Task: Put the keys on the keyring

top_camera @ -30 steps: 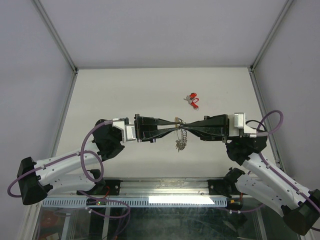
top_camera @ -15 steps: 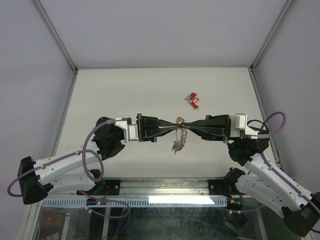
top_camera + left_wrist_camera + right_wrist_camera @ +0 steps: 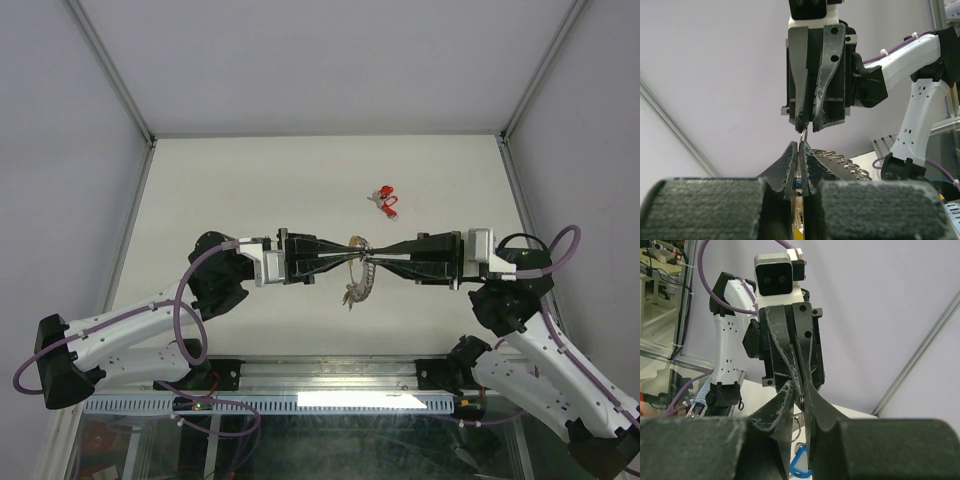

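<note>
Steadiness counts: left gripper (image 3: 348, 256) clamped shut at the keyring (image 3: 362, 270), right gripper (image 3: 376, 254) slightly parted opposite, so I must ease it away slowly, not jolting the keys (image 3: 352, 294) below.

The keyring (image 3: 366, 268), a loop with a pale yellow arc at the top and a silvery coiled chain below, hangs clear of the desk (image 3: 250, 190) above its middle, pinched at the top in the closed tips of the left gripper (image 3: 348, 256). Small metal keys (image 3: 352, 293) dangle in a cluster from the chain's lower end, and a blue tag (image 3: 801, 466) shows among the hanging parts in the right wrist view. A small bunch of red-tagged keys (image 3: 385, 199) lies flat on the desk, apart from the loop, toward the far edge and slightly right of centre.
</note>
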`<state>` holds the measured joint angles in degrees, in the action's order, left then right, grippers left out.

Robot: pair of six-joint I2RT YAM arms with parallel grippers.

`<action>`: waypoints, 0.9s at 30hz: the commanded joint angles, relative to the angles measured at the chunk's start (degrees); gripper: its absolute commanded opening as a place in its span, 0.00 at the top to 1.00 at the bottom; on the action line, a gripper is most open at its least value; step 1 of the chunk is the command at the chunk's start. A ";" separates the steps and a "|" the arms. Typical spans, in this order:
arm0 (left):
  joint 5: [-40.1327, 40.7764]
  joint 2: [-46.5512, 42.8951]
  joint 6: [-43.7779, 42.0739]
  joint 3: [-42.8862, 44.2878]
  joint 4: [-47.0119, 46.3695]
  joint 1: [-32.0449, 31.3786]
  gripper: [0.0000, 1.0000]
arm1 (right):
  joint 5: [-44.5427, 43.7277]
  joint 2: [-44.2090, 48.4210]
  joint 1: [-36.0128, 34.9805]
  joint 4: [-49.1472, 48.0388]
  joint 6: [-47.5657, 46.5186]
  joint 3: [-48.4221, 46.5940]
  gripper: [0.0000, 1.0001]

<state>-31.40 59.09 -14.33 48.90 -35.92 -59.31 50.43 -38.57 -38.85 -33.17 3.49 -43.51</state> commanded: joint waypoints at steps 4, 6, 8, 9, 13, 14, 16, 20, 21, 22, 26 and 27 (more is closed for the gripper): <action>3.77 -1.52 -1.41 1.69 -0.86 -0.28 1.00 | 1.83 1.91 -0.32 11.63 -1.22 -4.87 0.84; 4.01 -1.52 -1.32 1.71 -0.80 -0.27 1.00 | 1.83 2.07 -0.29 13.16 -1.22 -5.15 0.84; 4.46 -1.44 -1.30 1.68 -0.74 -0.28 1.00 | 1.83 2.16 -0.31 13.91 -1.22 -5.26 0.84; 4.72 -1.43 -1.24 1.69 -0.73 -0.28 1.00 | 1.83 2.23 -0.31 14.12 -1.22 -5.26 0.84; 5.11 -1.45 -1.23 1.51 -0.71 -0.28 1.00 | 0.95 3.13 -0.29 15.31 -5.64 -5.57 0.90; 5.12 -1.46 -1.23 1.54 -0.73 -0.28 1.00 | 0.01 3.53 -0.31 15.48 -9.30 -5.54 0.91; 5.12 -1.52 -1.22 1.33 -0.73 -0.28 1.00 | -2.20 4.42 -0.33 16.22 -10.77 -5.60 0.87; 5.40 -1.68 -1.19 1.10 -0.71 -0.28 1.00 | -9.68 6.34 -0.30 21.26 -14.52 -5.86 0.70; 5.46 -1.69 -1.15 1.06 -0.73 -0.28 1.00 | -12.16 6.49 -0.30 23.51 -15.76 -6.07 0.68; 5.55 -1.70 -1.14 0.97 -0.71 -0.28 1.00 | -13.99 6.48 -0.30 25.76 -16.73 -6.43 0.65; 5.27 -1.79 -0.88 1.06 -0.60 -0.28 1.00 | -14.10 4.25 -0.35 29.10 -16.97 -6.55 0.53; 5.15 -1.71 -0.88 1.08 -0.54 -0.28 1.00 | -13.26 3.24 -0.27 27.89 -16.10 -6.59 0.51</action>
<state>-27.07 59.07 -14.59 48.90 -34.61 -59.29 40.21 -32.58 -38.89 -8.03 -11.40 -48.21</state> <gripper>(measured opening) 0.006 0.452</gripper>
